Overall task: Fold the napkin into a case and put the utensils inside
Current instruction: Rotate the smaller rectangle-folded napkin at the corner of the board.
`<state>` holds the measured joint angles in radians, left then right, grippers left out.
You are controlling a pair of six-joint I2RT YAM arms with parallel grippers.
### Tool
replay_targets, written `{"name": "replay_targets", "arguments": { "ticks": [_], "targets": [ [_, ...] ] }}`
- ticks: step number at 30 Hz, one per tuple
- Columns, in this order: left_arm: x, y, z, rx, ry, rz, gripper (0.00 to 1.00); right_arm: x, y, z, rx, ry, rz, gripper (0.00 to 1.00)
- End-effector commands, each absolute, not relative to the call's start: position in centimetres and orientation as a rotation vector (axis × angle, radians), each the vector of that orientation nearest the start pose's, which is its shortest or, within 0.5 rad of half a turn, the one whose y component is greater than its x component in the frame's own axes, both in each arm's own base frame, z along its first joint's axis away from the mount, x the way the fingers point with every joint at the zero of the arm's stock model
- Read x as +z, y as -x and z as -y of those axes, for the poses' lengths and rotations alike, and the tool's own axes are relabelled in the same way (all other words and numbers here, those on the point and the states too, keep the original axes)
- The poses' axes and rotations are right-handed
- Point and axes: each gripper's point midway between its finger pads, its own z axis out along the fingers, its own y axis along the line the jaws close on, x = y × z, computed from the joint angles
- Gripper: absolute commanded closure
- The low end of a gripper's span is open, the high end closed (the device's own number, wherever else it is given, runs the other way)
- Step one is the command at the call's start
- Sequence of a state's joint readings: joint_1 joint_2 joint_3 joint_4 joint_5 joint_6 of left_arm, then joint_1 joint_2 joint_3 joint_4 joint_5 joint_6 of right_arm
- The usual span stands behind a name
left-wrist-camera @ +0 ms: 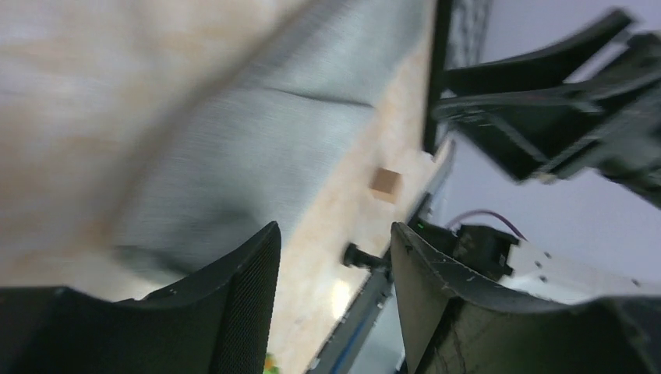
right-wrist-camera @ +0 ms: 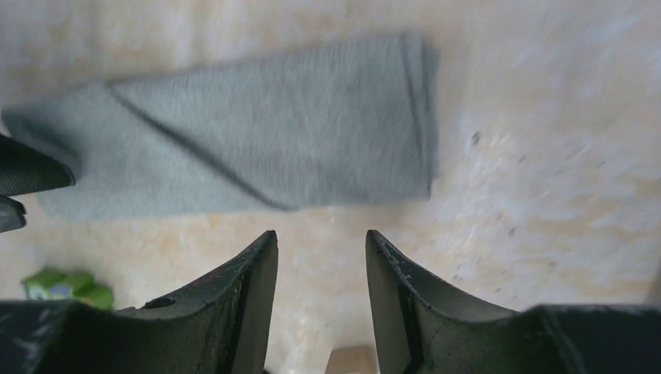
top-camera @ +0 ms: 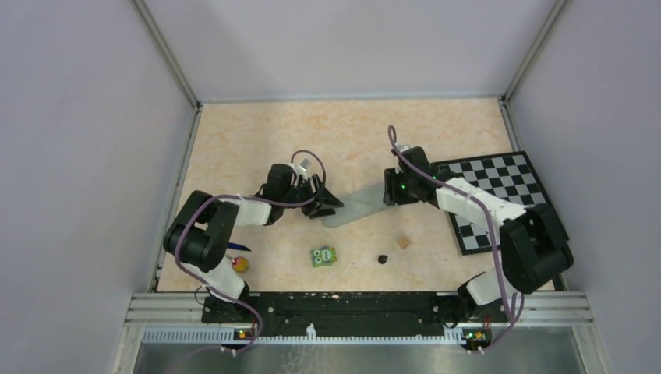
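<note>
A green owl-faced block point(top-camera: 323, 256) sits on the pale marbled tabletop point(top-camera: 257, 132), and everything below is placed from it. Just beyond the block and slightly to its right lies the soft plain grey cloth napkin point(top-camera: 355, 209). It is folded into a long narrow band and lies flat on the table (a diagonal fold line crosses it in the right wrist view).

The left gripper point(top-camera: 323, 204) is beyond the block at the band's left end. Its black fingers point(left-wrist-camera: 257, 273) are spread with nothing between them. The right gripper point(top-camera: 387, 191) is farther beyond the block and to its right, at the band's other end. Its jaws are also apart, over bare table just short of the cloth's edge.

The two utensils lie well to the left of the block, beside the left arm: a slim dark blue piece point(top-camera: 234, 248) and a piece with a round yellow-orange head point(top-camera: 242, 265) (both partly hidden by the arm).

To the block's right are a small black object point(top-camera: 383, 259) and, a little farther, a small tan cube point(top-camera: 403, 241). A black-and-white checkerboard mat point(top-camera: 499, 195) lies well to the right, partly under the right arm.
</note>
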<state>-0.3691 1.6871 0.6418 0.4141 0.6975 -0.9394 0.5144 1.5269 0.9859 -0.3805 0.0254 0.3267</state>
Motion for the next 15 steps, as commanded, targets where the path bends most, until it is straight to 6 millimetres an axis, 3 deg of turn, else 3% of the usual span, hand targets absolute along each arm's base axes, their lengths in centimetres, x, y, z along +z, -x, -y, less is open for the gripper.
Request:
{"name": "replay_targets", "arguments": {
  "ticks": [1, 3, 7, 11, 15],
  "targets": [
    [14.2, -26.1, 30.2, -1.669, -0.011, -2.279, 0.40, 6.7, -26.6, -21.0, 0.683, 0.109, -2.559, 0.54],
    [15.5, -26.6, 30.1, -1.567, -0.077, -2.274, 0.39, 6.4, -26.8, -21.2, 0.863, -0.015, -2.502, 0.54],
    [16.2, -30.4, 27.7, -1.246, -0.134, -2.253, 0.32, 6.2, -28.8, -21.0, 1.051, -0.143, -2.412, 0.51],
    [13.9, -33.8, 25.8, -1.072, -0.188, -2.335, 0.31, 4.4, -31.4, -21.2, 1.083, -0.229, -2.421, 0.52],
    [10.6, -36.4, 25.3, -0.974, -0.224, -2.426, 0.31, 3.6, -36.1, -19.7, 1.062, -0.342, -2.363, 0.57]
  ]
}}
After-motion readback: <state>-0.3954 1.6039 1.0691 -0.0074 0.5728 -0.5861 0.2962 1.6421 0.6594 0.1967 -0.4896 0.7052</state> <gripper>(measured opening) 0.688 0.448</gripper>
